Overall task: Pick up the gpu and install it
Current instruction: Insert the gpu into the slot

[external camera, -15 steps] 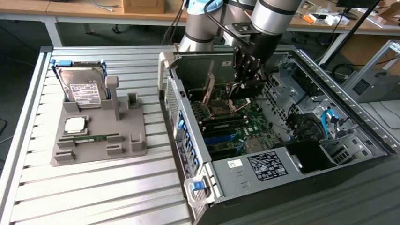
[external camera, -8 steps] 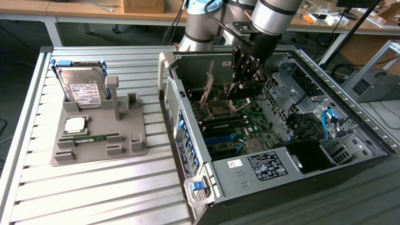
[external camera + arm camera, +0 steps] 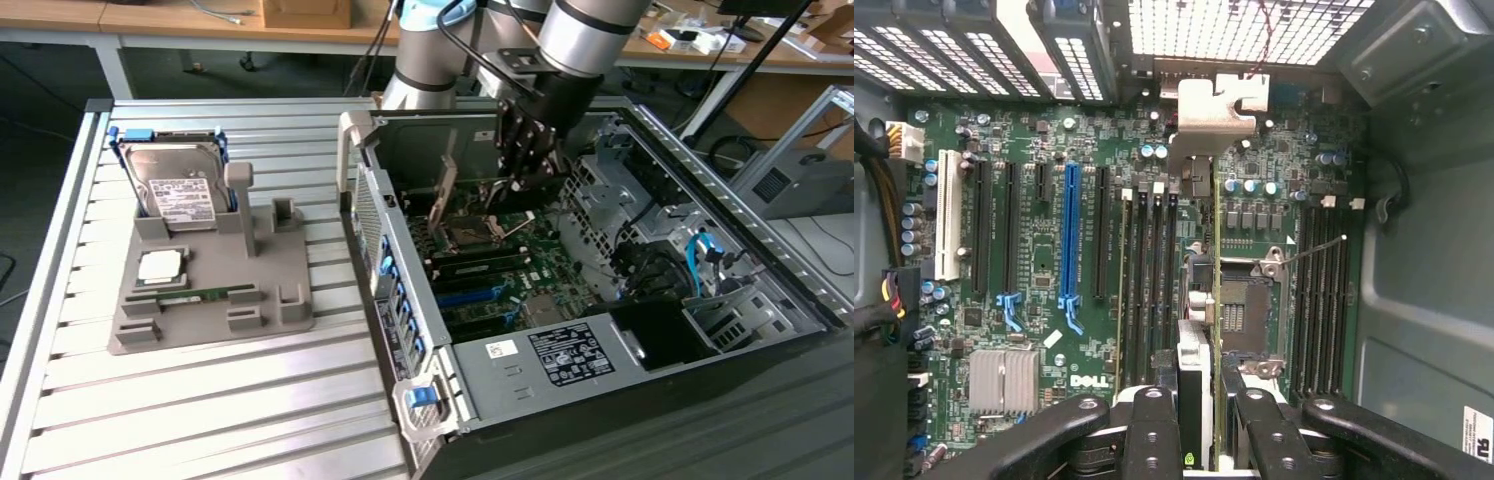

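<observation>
My gripper (image 3: 530, 165) reaches down into the open computer case (image 3: 747, 250) and is shut on the gpu (image 3: 481, 195), a thin dark green card held on edge above the motherboard (image 3: 494, 270). In the wrist view the gpu (image 3: 1200, 350) runs edge-on between my black fingers (image 3: 1154, 430), and my gripper (image 3: 1204, 445) clamps its near end. Its silver end bracket (image 3: 1219, 110) points toward the case's perforated rear wall. The card hangs over the strip between the black slots (image 3: 1149, 270) and the CPU socket (image 3: 1249, 310). Whether it touches the board I cannot tell.
A blue slot (image 3: 1069, 240) and further black slots lie to one side of the card. On the slatted table (image 3: 200, 400) at the exterior view's left, a grey holder (image 3: 267, 300) carries a hard drive (image 3: 180, 190), a processor chip (image 3: 160, 265) and a memory stick (image 3: 200, 295). Case walls close in around the arm.
</observation>
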Motion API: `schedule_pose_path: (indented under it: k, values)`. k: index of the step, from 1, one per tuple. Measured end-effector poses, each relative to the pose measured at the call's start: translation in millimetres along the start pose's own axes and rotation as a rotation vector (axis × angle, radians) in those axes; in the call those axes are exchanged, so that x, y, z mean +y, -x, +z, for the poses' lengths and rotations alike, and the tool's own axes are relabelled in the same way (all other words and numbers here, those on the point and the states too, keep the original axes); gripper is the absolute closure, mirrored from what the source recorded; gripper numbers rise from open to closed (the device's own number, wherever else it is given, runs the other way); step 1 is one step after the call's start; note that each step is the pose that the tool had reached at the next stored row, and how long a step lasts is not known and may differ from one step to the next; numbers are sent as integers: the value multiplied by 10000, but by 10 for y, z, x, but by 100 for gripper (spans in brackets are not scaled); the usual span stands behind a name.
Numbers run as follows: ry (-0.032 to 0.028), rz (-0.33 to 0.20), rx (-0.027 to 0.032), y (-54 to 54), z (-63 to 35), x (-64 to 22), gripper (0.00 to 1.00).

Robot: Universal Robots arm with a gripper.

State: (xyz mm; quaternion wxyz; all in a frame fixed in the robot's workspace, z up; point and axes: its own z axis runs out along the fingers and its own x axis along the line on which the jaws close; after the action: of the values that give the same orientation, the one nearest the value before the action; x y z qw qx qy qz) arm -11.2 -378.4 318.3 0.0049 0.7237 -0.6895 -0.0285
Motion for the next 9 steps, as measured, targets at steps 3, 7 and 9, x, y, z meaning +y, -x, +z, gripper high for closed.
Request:
schedule_pose_path:
  k: [3,7,9]
  values:
    - [0,1,-1,-16,0,1,73]
    - [0,1,-1,-31,0,2,73]
    - [-1,0,-2,-37,0,2,73]
